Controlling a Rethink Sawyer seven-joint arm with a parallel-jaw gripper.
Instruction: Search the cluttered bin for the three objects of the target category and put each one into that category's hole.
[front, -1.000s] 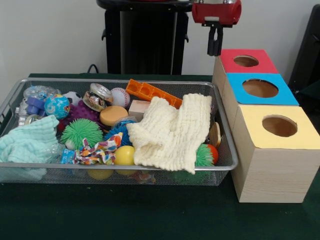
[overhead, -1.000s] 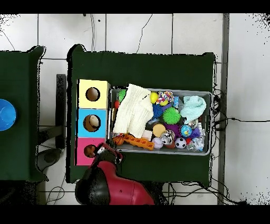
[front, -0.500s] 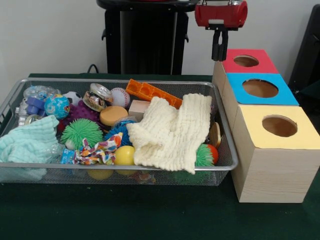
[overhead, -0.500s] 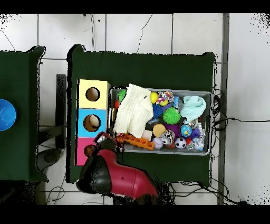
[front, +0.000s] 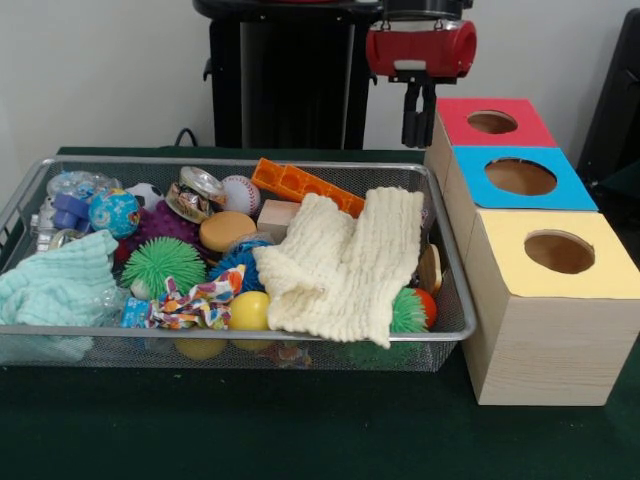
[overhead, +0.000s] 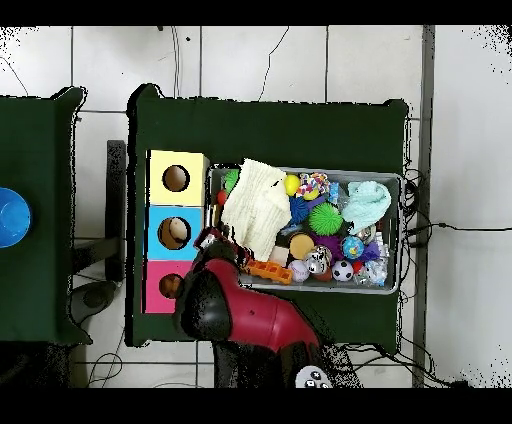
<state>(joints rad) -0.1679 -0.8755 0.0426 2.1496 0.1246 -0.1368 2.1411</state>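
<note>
A wire bin (front: 240, 335) holds a jumble of toys and cloths. A cream cloth (front: 345, 265) lies over its right half. An orange block (front: 305, 186), a baseball (front: 240, 194), a green spiky ball (front: 163, 265) and a yellow ball (front: 249, 310) lie among the rest. Right of the bin stands a row of boxes with holes, topped red (front: 530, 130), blue (front: 575, 195) and yellow (front: 510, 235). My gripper (front: 415, 140) hangs shut and empty over the bin's far right corner, beside the red box. In the overhead view the arm (overhead: 235, 305) hides it.
A mint cloth (front: 60, 285), a globe ball (front: 113, 212), an orange disc (front: 227, 230) and a patterned cloth (front: 195, 300) fill the bin's left half. Something pale shows inside the blue box's hole (overhead: 177, 233). A blue bowl (overhead: 8, 216) sits on a separate table.
The gripper has swung from beside the red box's hole toward the front camera, to the bin's far right corner. Nothing in the bin has moved.
</note>
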